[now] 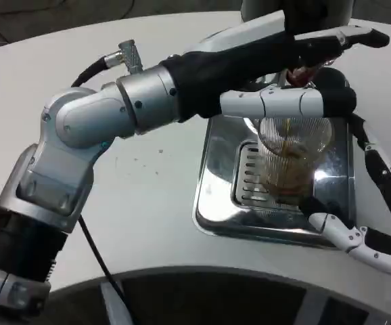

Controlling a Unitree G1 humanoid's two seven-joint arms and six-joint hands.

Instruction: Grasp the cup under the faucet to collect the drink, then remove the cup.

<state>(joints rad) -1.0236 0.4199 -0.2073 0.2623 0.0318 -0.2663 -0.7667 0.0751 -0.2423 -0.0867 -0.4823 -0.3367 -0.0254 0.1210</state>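
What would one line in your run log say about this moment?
left hand: at the faucet above | clear ribbed plastic cup: on shiny metal drip tray, brown drink inside | right hand: fingers beside cup

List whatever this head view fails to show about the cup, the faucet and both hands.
- Faucet spout: hidden behind the left hand reaching across it.
- Cup rim, upper part: crossed by a white finger of the left hand, so the fill level is unclear.
- Right hand: partly cut off by the right edge; whether it truly grips the cup cannot be told.
- Drip tray, far end: covered by the left hand and forearm.
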